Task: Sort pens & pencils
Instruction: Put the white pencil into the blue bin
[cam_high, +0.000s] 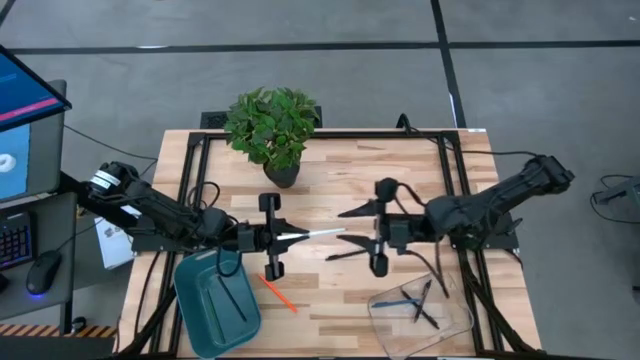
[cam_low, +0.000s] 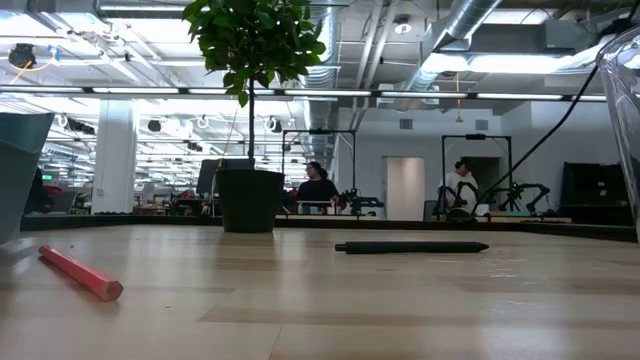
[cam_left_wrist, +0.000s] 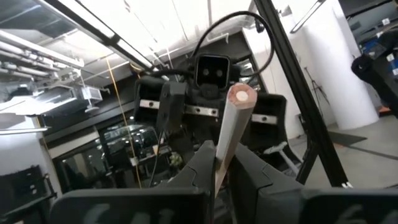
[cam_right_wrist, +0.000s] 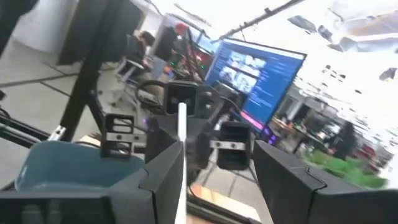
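Holding the whitish pencil (cam_high: 322, 233) mid-frame above the counter (cam_high: 330, 300), your left tool (cam_high: 283, 237) is clamped on it while your right tool (cam_high: 348, 234) gapes wide at its tip, so this looks like a handover just done: back right away, then take the pencil to the teal bin with left.

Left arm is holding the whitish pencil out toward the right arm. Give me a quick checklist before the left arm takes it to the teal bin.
1. Left hand shut on the whitish pencil: ok.
2. Pencil tip points at the right hand: ok.
3. Right hand open: ok, fingers spread wide.
4. Pencil clear of the right fingers: cannot tell; the right wrist view shows it beside one finger.
5. Teal bin free to receive: ok, room inside.
6. Orange pencil and black pen still loose on the table: not ok, unsorted.
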